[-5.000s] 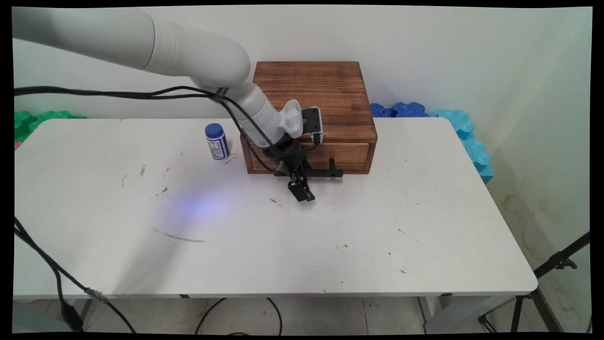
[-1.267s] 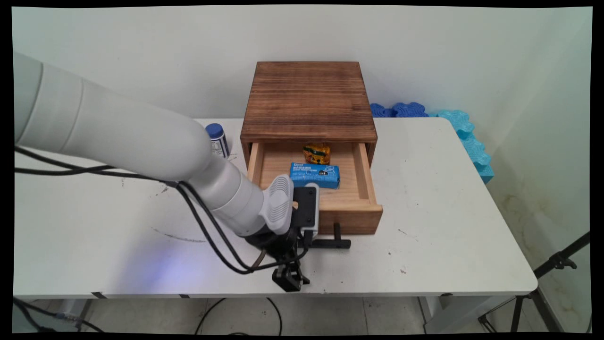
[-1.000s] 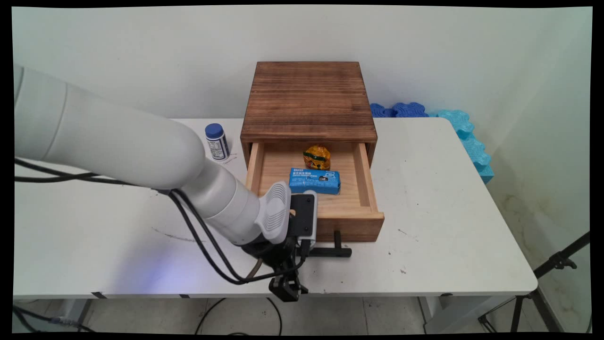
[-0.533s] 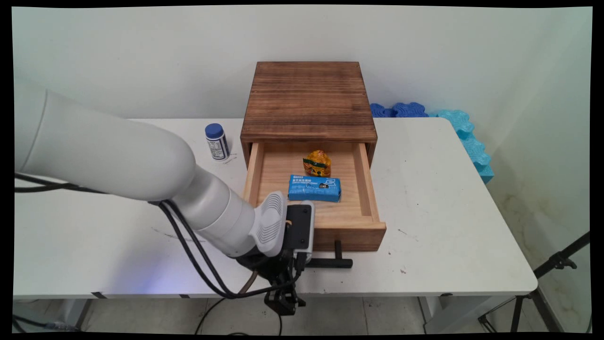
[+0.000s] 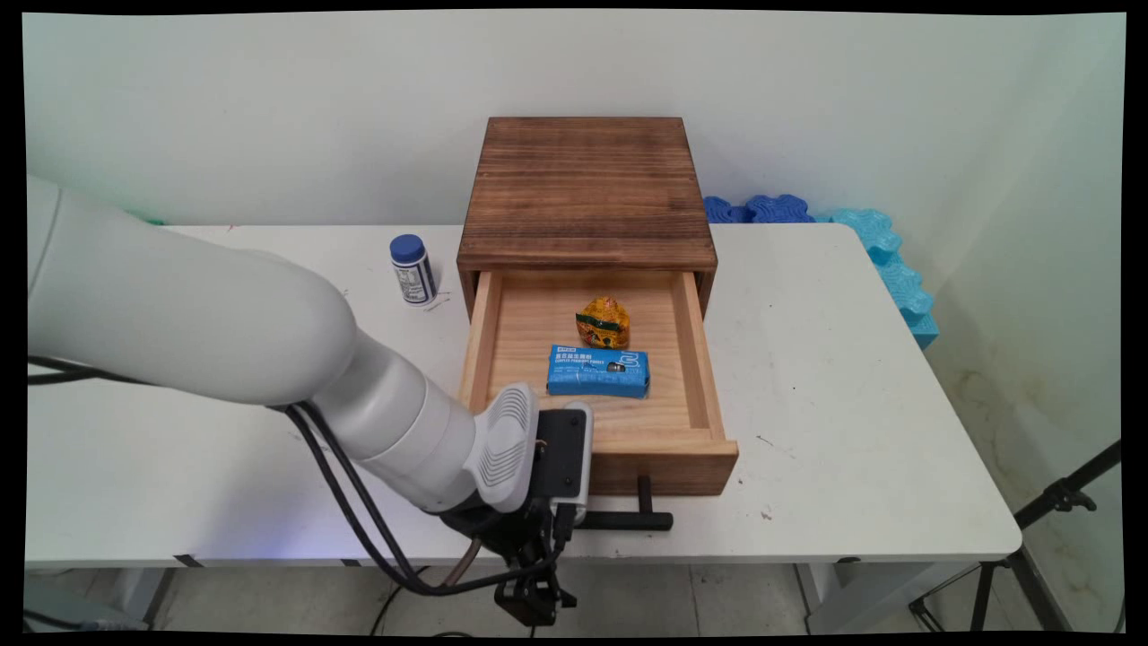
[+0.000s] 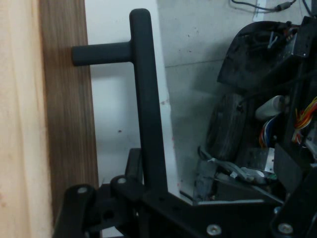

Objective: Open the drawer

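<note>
The tool point(image 5: 529, 601) point(image 6: 148, 173) hangs low at the desk's near edge, under the arm's wrist, at the left end of the handle point(image 5: 628, 520) point(image 6: 143, 99). In the hand view the handle's black bar runs straight down the picture into the tool's linkage, and a dark link lies against one side of it just above the linkage. On that evidence the tool is judged clenched on the handle, although the contact itself is hidden by the linkage. A short black post joins the bar to the dark-stained drawer front point(image 6: 69, 124). The bar stands off from the front, with a strip of white desk point(image 5: 852, 404) point(image 6: 109, 124) showing between them. The drawer point(image 5: 704, 377) is drawn far out of the box point(image 5: 587, 179), and its front sits close to the desk's near edge. The pale floor of the drawer is open to view from above. Two things lie inside, near each other along the drawer's midline. A blue packet point(image 5: 598, 372) lies flat towards the front, and a yellow wrapper point(image 5: 603, 323) lies just behind it, towards the box. A bottle point(image 5: 413, 269) with a blue cap stands upright on the desk just left of the box, apart from it. Blue foam pieces point(image 5: 861, 233) lie along the wall beyond the desk's far right corner.
</note>
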